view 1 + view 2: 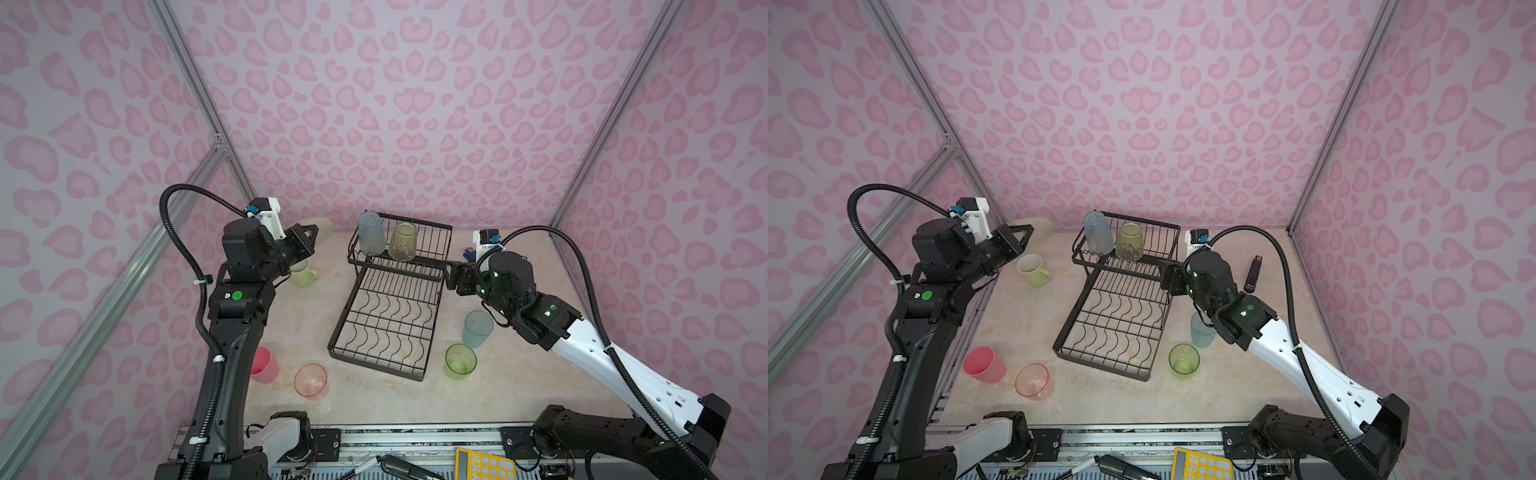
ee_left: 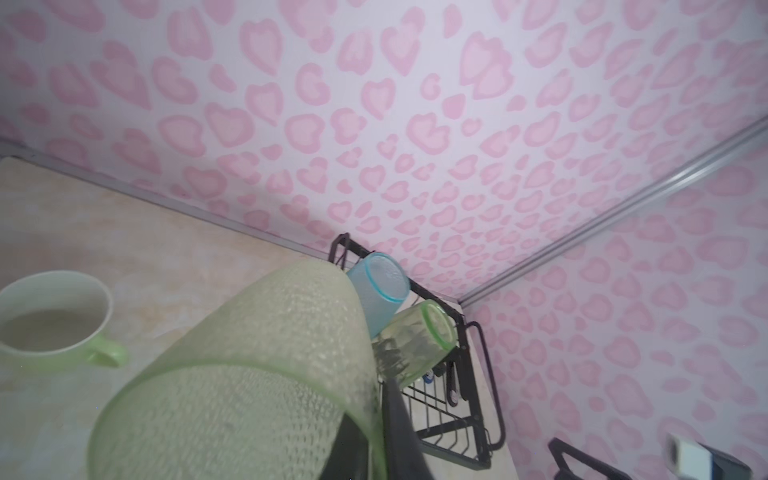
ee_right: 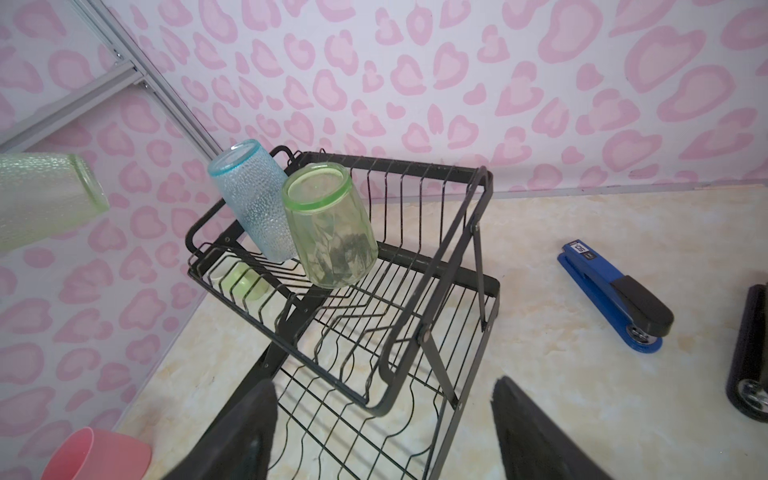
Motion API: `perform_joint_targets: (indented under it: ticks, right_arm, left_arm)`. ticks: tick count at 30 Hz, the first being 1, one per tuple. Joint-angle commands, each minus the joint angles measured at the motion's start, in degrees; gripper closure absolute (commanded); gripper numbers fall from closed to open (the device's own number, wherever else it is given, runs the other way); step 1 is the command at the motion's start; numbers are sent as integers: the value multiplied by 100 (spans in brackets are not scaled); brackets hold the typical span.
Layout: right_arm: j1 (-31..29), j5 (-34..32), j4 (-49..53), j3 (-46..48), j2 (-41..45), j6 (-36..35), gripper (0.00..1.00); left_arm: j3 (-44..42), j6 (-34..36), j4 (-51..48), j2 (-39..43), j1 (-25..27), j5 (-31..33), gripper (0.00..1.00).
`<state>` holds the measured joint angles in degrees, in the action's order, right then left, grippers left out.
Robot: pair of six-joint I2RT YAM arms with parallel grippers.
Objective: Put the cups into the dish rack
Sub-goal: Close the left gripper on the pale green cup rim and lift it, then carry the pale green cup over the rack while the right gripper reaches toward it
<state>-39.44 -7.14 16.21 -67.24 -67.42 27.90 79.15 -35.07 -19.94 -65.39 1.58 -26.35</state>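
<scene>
Left wrist view: a pale green cup (image 2: 249,374) is seen pinched at its rim by the left claw (image 1: 312,233), which is closed tight on the wall. The cup is held sideways above the table (image 1: 374,399), at 10 o'clock of the dish rack (image 1: 376,366). A rim grip of this kind probably lets the cup be tipped mouth-down. The blue cup (image 1: 371,232) and green cup (image 1: 403,241) are already set that way in the raised basket (image 1: 415,220) at the rack's 12 o'clock end. The right claw (image 3: 382,384) is spread wide and empty at the basket's 3 o'clock side, perhaps to stay clear. The mug (image 1: 303,276) and a pink cup (image 1: 264,365), among others, stand unloaded.
</scene>
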Motion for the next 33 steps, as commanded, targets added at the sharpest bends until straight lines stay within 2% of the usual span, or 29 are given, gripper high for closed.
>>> perform_joint_targets:
  ticks: [1, 3, 12, 26, 33]
  right_arm:
    - [118, 245, -51, -82, -2, 504, 19]
    - [243, 358, -184, -118, -13, 797, 19]
    - [879, 1412, -1051, -351, -332, 2565, 20]
    - [1027, 1522, -1881, -340, -215, 4104, 19]
    - [1052, 1755, -2166, -335, -431, 4870, 19]
  left_arm:
    - [84, -163, 957, -60, 198, -822, 97]
    - [-23, -334, 1420, -112, 355, -1091, 97]
    - [-391, -628, 2901, -438, 1313, -1438, 97]
    - [-796, -659, 4684, -1258, 2458, -1730, 97]
    - [-720, -466, 4818, -1515, 2824, -1610, 97]
